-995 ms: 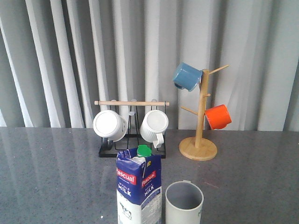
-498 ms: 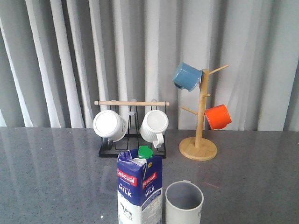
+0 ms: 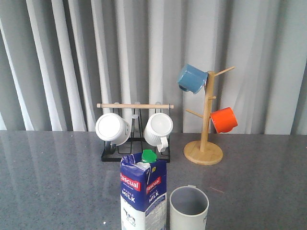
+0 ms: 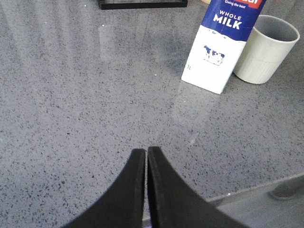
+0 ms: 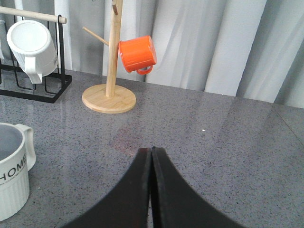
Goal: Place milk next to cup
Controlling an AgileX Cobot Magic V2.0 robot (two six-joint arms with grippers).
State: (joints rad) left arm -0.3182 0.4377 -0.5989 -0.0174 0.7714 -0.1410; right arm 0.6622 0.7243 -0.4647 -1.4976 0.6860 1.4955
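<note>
The blue-and-white milk carton (image 3: 143, 194) with a green cap stands upright at the front of the table, just left of the pale ribbed "HOME" cup (image 3: 189, 209). In the left wrist view the milk (image 4: 222, 47) stands close beside the cup (image 4: 267, 48). The cup also shows in the right wrist view (image 5: 13, 168). My left gripper (image 4: 146, 151) is shut and empty, over bare table well short of the milk. My right gripper (image 5: 151, 150) is shut and empty, to the right of the cup. Neither gripper shows in the front view.
A black rack (image 3: 134, 129) with a wooden bar holds two plain white mugs behind the milk. A wooden mug tree (image 3: 205, 124) at the back right holds a blue mug (image 3: 192, 78) and an orange mug (image 3: 224, 120). Grey curtains hang behind the table.
The milk carton has shifted very slightly right between the earliest frame and now. The cup and racks have not moved.
</note>
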